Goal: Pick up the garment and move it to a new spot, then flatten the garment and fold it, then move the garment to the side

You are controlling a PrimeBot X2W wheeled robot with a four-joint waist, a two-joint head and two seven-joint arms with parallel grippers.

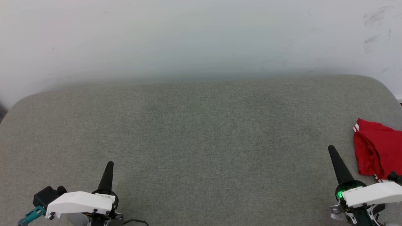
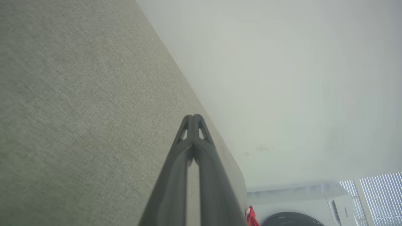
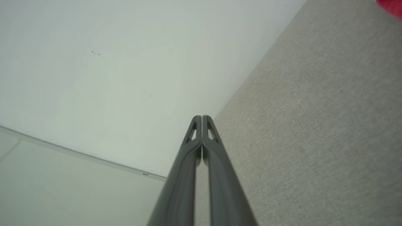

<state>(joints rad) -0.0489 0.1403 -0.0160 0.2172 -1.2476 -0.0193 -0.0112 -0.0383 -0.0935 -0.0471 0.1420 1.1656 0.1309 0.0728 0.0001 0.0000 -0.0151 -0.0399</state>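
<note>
Both grippers sit lowest in the head view, each with its two dark fingers pressed together and nothing between them: the left gripper (image 1: pixel 109 164) at the lower left, the right gripper (image 1: pixel 330 148) at the lower right. Just beyond and outboard of the right gripper lies the garment (image 1: pixel 375 147), a folded red bundle on the grey fabric surface (image 1: pixel 201 141), close to the fingers but apart from them. It lies well away from the left gripper, across the whole width of the surface, so the right arm looks the better placed to reach it. Its long axis cannot be judged, since the head view's right edge cuts it off; a white, red-striped edge shows at its near and far ends. No lettering is visible.
</note>
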